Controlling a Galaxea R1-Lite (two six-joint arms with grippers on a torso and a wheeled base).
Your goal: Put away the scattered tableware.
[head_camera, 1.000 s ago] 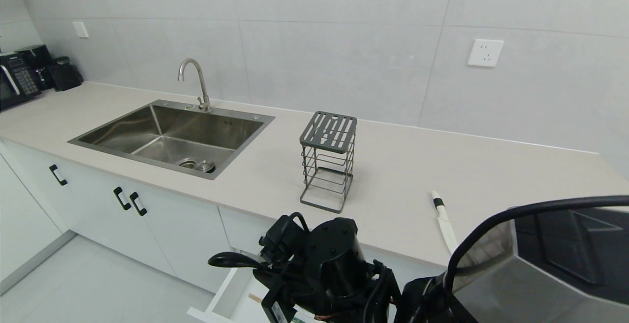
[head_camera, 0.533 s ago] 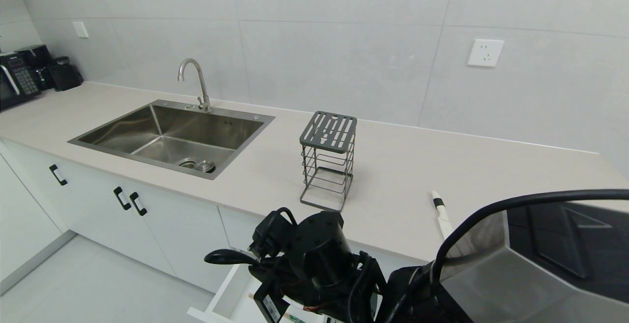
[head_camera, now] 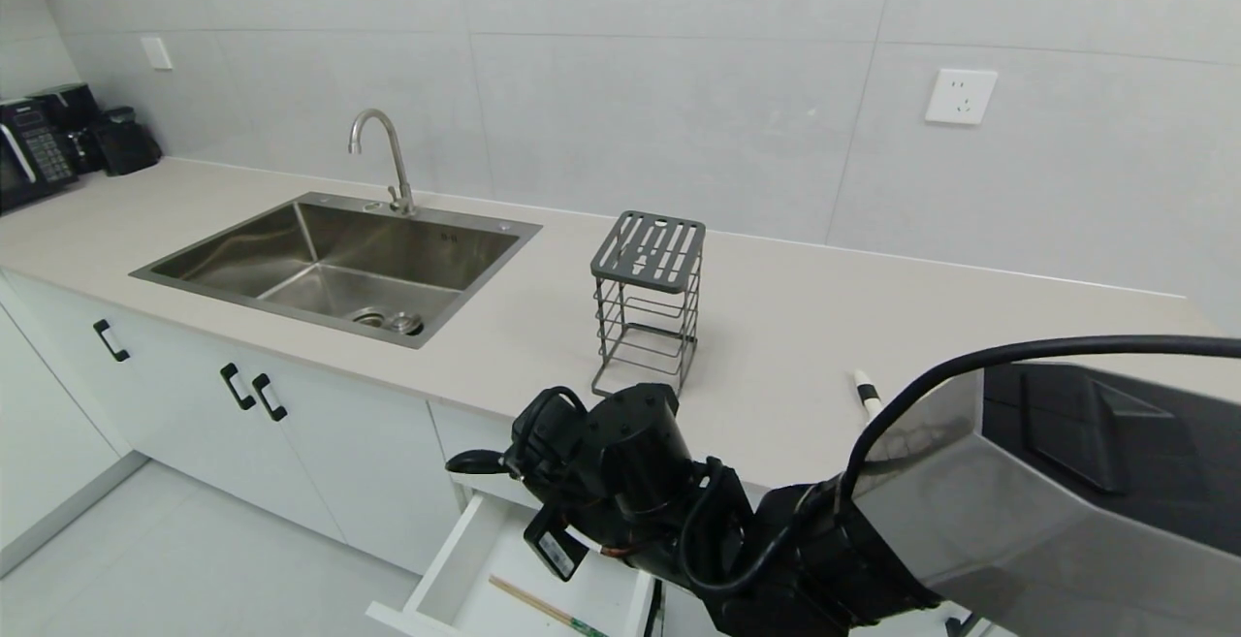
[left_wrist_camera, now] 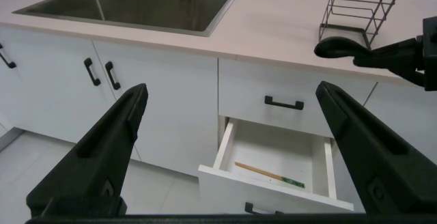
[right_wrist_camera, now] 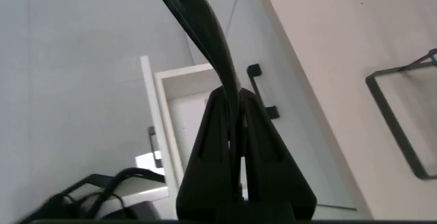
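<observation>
While above the open drawer [head_camera: 438, 581], clamping a black spoon [head_camera: 473, 463] in right jaws, with left jaws spread wide

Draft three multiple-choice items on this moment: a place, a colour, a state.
1. Where do the chopsticks lie? A on the floor; B in the drawer; C on a plate.
2. What colour is the spoon in the right gripper? A white; B black; C red.
3. How is the drawer? A shut; B taken out; C pulled open.
Answers: B, they rest on the drawer's floor; B, its bowl and handle are black; C, its inside shows below the counter.
</observation>
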